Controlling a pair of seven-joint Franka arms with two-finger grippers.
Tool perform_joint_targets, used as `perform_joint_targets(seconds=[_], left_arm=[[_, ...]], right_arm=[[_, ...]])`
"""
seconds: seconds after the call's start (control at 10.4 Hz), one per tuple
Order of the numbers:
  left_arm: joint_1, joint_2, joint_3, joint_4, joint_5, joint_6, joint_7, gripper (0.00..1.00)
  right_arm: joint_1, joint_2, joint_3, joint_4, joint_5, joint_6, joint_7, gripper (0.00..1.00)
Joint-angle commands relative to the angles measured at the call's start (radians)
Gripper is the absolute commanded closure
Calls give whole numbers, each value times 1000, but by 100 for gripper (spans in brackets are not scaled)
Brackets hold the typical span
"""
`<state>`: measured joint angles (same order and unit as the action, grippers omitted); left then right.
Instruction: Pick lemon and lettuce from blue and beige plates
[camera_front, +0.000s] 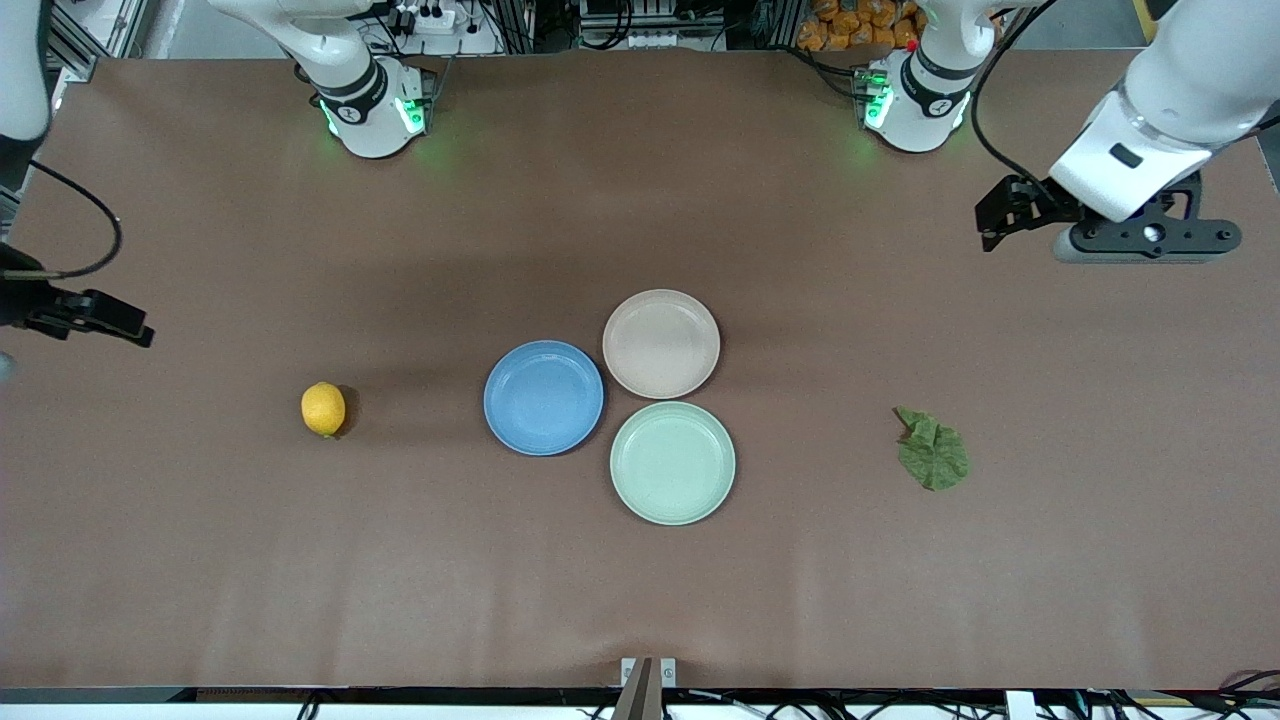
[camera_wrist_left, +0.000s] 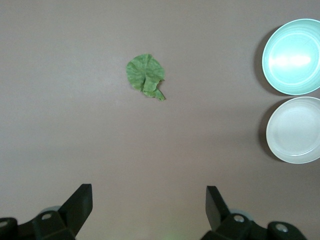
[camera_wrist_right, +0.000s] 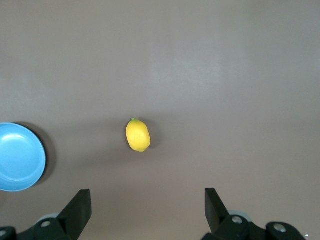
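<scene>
You had the lemon (camera_front: 323, 409) lying on the desk (camera_front: 640, 580) toward the right arm's end, the lettuce (camera_front: 933, 450) toward the left arm's end, both off the blue plate (camera_front: 543, 398) and beige plate (camera_front: 661, 343). Left gripper (camera_wrist_left: 149, 205) and right gripper (camera_wrist_right: 148, 207) hung above, fingers spread and empty.

Lemon (camera_front: 323, 409): small, oval, yellow-orange, smooth-rinded; laid directly on the table (camera_front: 200, 560), toward the right arm's end, well apart from the plates. Lettuce (camera_front: 932, 450): one flat, crinkled, dark green leaf with a short stem end; laid on the table toward the left arm's end, also off the plates. Blue plate (camera_front: 543, 398) and beige plate (camera_front: 661, 343): round, shallow, matte, both bare; set near the table's middle, rims nearly touching, the beige one farther from the front camera.
</scene>
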<state>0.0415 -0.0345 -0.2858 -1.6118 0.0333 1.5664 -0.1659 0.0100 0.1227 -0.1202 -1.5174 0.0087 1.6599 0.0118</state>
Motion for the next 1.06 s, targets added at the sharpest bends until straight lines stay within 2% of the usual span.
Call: perform_joint_targets(seconds=[0.0, 0.19, 0.29, 0.48, 0.96], left_arm=[[-14, 1, 32, 29, -32, -23, 32, 0], [-90, 1, 143, 36, -36, -22, 31, 0], [-92, 2, 155, 46, -62, -20, 32, 0], [-88, 4, 158, 47, -72, -17, 35, 0], [-81, 4, 158, 70, -33, -19, 88, 0]], right_arm=[[25, -26, -32, 58, 20, -53, 7, 0], [25, -26, -38, 92, 19, -94, 10, 0], [24, -26, -33, 98, 19, -94, 11, 0], [24, -23, -12, 98, 5, -82, 8, 0], [24, -17, -16, 100, 2, -77, 2, 0]])
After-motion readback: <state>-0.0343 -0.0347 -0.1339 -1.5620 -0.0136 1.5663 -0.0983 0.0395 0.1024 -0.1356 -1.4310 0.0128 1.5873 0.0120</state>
